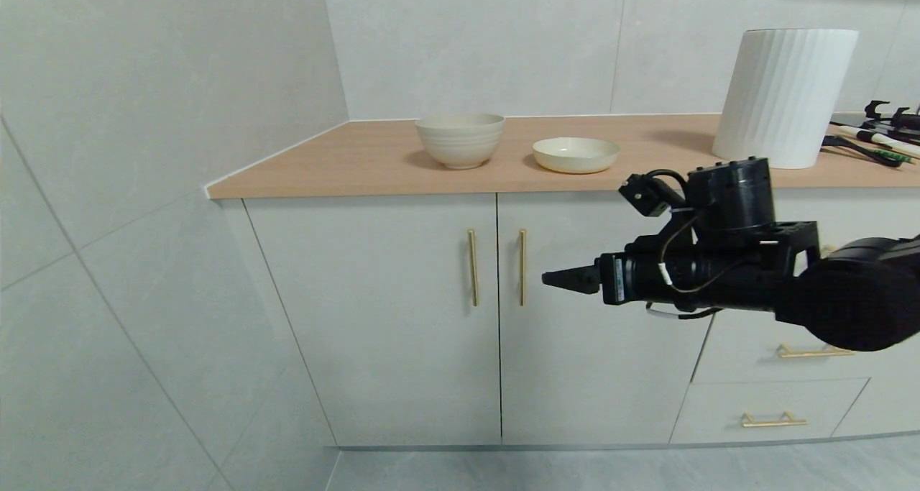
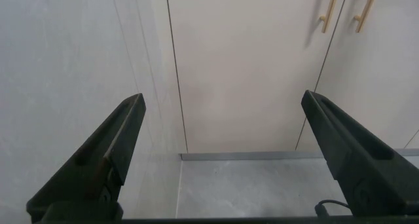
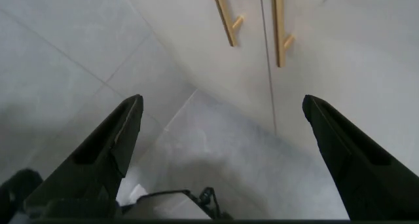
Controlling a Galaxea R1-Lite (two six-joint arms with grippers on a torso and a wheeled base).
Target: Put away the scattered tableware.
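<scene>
A cream ribbed bowl [image 1: 460, 140] and a shallow cream dish [image 1: 575, 154] stand side by side on the wooden countertop [image 1: 345, 164]. My right gripper [image 1: 564, 279] hangs below the counter's edge, in front of the cabinet doors, pointing at the two brass door handles [image 1: 522, 267]. In the right wrist view that gripper [image 3: 221, 106] is open with nothing between its fingers, and the handles [image 3: 226, 18] lie ahead of it. My left gripper [image 2: 222, 98] is open too and empty, well above the floor and back from the left cabinet door [image 2: 242, 73].
A tall white ribbed container [image 1: 787, 95] stands on the counter's right part, with several dark utensils [image 1: 873, 139] beyond it. Drawers with brass pulls [image 1: 773, 420] sit under the right side. A tiled wall [image 1: 108, 261] closes off the left.
</scene>
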